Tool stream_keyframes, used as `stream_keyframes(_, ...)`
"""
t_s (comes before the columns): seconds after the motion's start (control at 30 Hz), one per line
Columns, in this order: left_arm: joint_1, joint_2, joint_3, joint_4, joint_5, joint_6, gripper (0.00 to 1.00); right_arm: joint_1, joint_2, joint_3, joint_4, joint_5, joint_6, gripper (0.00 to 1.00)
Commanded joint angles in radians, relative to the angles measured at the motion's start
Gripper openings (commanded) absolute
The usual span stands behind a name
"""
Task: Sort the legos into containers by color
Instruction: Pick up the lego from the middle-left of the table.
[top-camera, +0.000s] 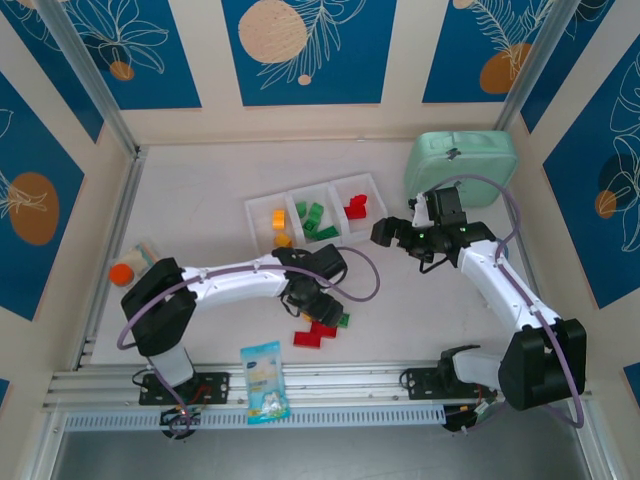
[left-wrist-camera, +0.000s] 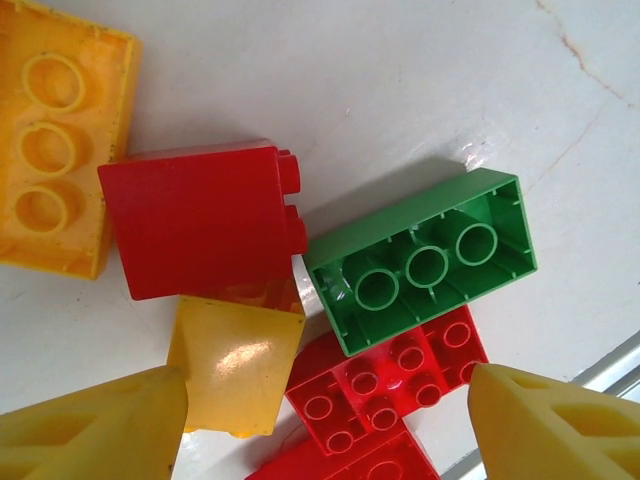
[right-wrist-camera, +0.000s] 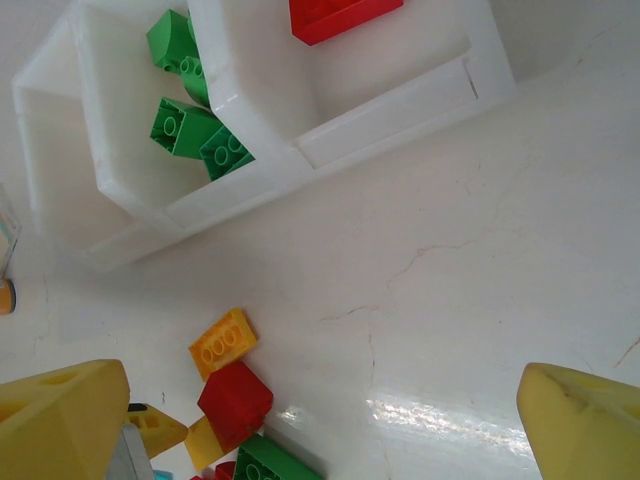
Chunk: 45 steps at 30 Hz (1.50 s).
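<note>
Reading nothing on the snack packet (top-camera: 265, 383), print too small | we see left gripper (left-wrist-camera: 325, 430) spread over loose legos (left-wrist-camera: 420, 262) | right gripper (right-wrist-camera: 320, 420) wide, open table (right-wrist-camera: 450, 260) beside tray (right-wrist-camera: 385, 115)

**Table** (top-camera: 200, 190): white top with faint hairline cracks, enclosed by walls at the far, left and right edges.
**Case** (top-camera: 462, 168): mint-green with rounded corners, lying flat in the far right corner.
**Snack packet** (top-camera: 265, 382): blue and white, lying flat at the near edge left of centre, overlapping the metal rail (top-camera: 340, 378).
**Orange round item** (top-camera: 122, 272): small, at the left edge about midway along. A pale object (top-camera: 145, 252) sits just beside it, kind unclear.
**Wall panels** (top-camera: 305, 50): cream, with blue leaf-print insets and orange or peach discs.
</note>
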Motion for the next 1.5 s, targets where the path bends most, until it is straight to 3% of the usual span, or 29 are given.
stream_keyframes(0.0, 0.015, 0.030, -0.015, -0.043, -0.023, 0.008, 0.73, -0.002, 0.002, 0.005, 0.008, -0.036, -0.001, 1.00)
stream_keyframes(0.67, 0.059, 0.100, -0.021, -0.058, -0.087, 0.001, 0.60, 0.005, 0.001, 0.002, 0.006, -0.025, 0.008, 0.99)
stream_keyframes(0.9, 0.084, 0.100, -0.055, -0.044, -0.093, -0.016, 0.49, 0.005, 0.001, 0.000, 0.007, -0.028, 0.010, 0.99)
stream_keyframes(1.23, 0.114, 0.092, -0.073, -0.044, -0.111, -0.053, 0.20, 0.009, 0.001, -0.012, 0.018, -0.025, 0.022, 0.99)
stream_keyframes(1.47, 0.114, 0.002, -0.103, -0.023, -0.156, -0.077, 0.14, 0.010, -0.010, -0.018, 0.029, -0.007, 0.033, 0.99)
